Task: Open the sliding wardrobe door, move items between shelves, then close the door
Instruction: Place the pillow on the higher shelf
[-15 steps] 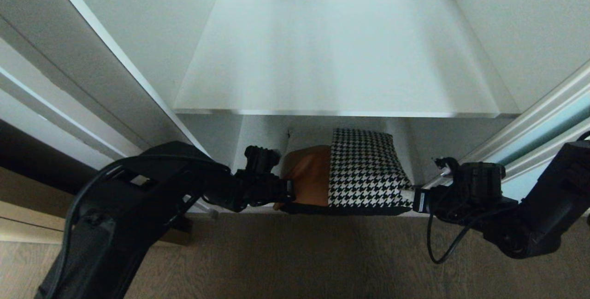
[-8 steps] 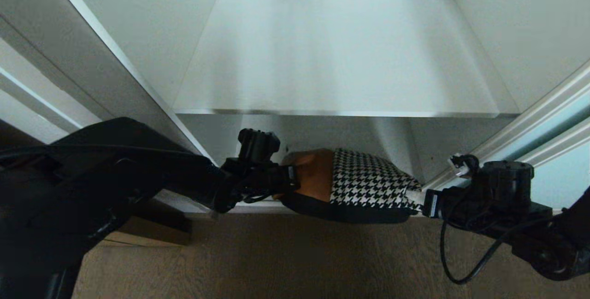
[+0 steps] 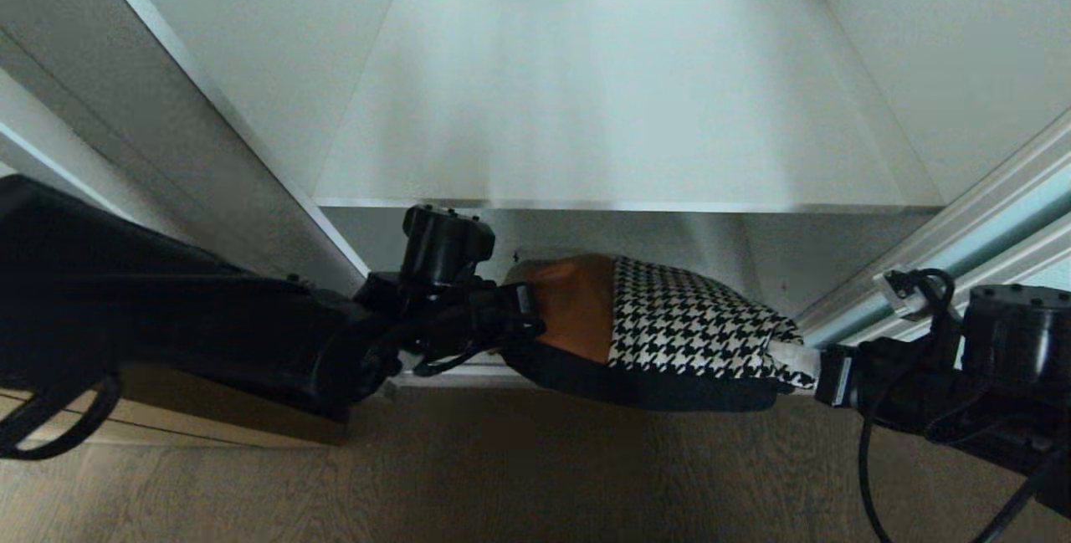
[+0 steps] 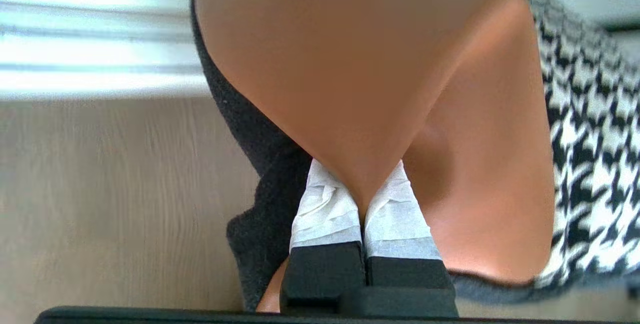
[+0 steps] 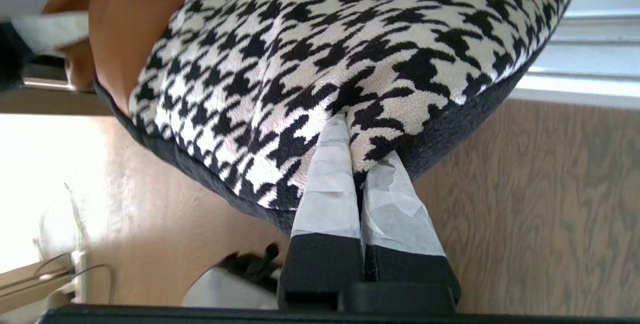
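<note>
The cushion (image 3: 661, 330) has come up and forward, out from under the shelf (image 3: 619, 99). The left gripper (image 4: 362, 199) pinches its leather end, the right gripper (image 5: 357, 164) its houndstooth end. No readable writing shows.

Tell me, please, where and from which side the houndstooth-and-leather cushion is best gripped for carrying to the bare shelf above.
Probably at its two short ends, from either side. The cushion is soft and sags, so the left gripper pinches a fold of the tan leather end and the right gripper a fold of the houndstooth end, sharing its weight below the shelf.
</note>
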